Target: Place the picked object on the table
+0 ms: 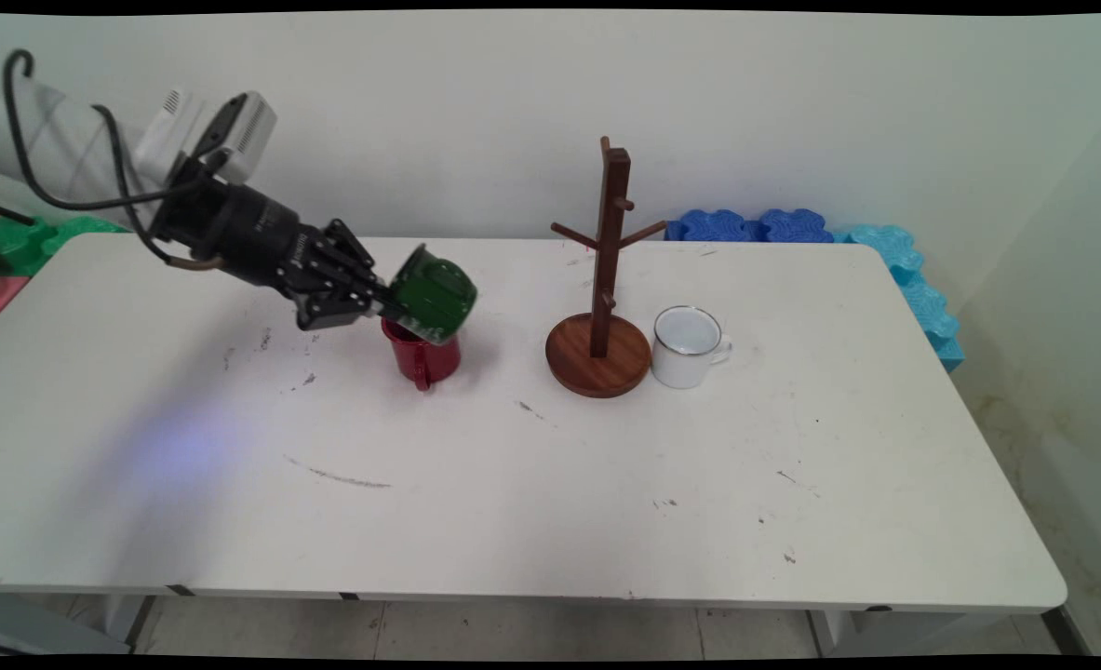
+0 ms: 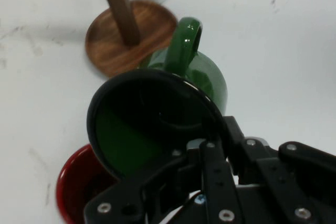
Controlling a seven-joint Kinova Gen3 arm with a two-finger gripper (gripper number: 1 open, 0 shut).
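Note:
My black gripper (image 1: 384, 302) is shut on the rim of a green mug (image 1: 435, 294), holding it tilted on its side in the air. In the hand view the green mug (image 2: 157, 114) fills the middle, its mouth facing the camera and its handle pointing up. One finger sits inside the rim, the other outside. Just below and behind it a red mug (image 1: 422, 358) stands upright on the table; the red mug (image 2: 79, 187) shows at lower left in the hand view. Farther right stands a wooden mug tree (image 1: 603, 279) on a round base.
A white enamel mug (image 1: 688, 346) sits against the right side of the mug tree's base. Blue foam pieces (image 1: 820, 233) lie along the table's far right edge, green and red foam (image 1: 10, 247) at the far left. The white table (image 1: 550, 484) bears dark scuffs.

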